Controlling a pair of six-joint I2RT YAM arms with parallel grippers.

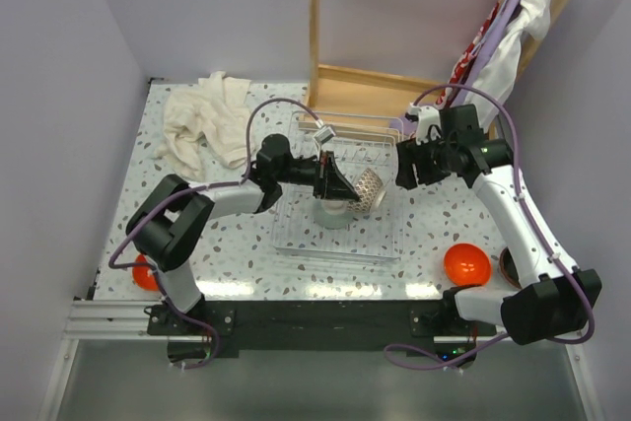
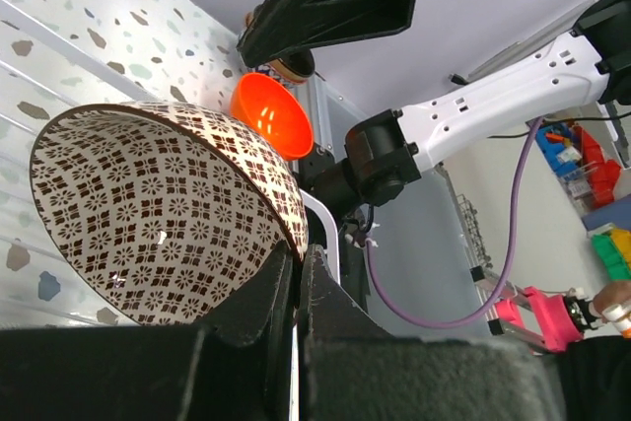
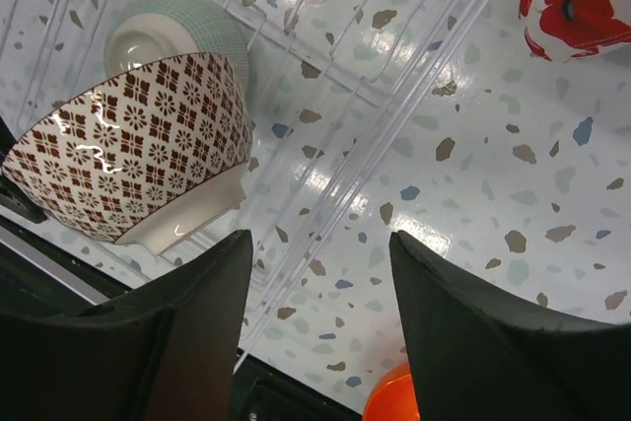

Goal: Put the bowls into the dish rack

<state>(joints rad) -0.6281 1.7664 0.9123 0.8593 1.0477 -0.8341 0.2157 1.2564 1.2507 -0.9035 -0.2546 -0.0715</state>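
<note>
My left gripper [image 1: 347,186] is shut on the rim of a brown-and-white patterned bowl [image 1: 368,190], holding it tilted on its side above the clear-barred dish rack [image 1: 335,252]. In the left wrist view the fingertips [image 2: 296,261] pinch the bowl's rim [image 2: 158,214]. A pale green-grey bowl [image 1: 333,212] lies upside down in the rack, its foot ring up [image 3: 177,41]. My right gripper [image 1: 406,171] is open and empty at the rack's right edge [image 3: 320,273], close to the patterned bowl [image 3: 128,160]. One orange bowl [image 1: 466,263] sits front right, another [image 1: 145,274] front left.
A white towel [image 1: 207,125] lies crumpled at the back left. A wooden frame [image 1: 365,86] stands behind the rack, with clothes [image 1: 493,36] hanging at the back right. A dark bowl [image 1: 507,265] peeks out behind the right arm.
</note>
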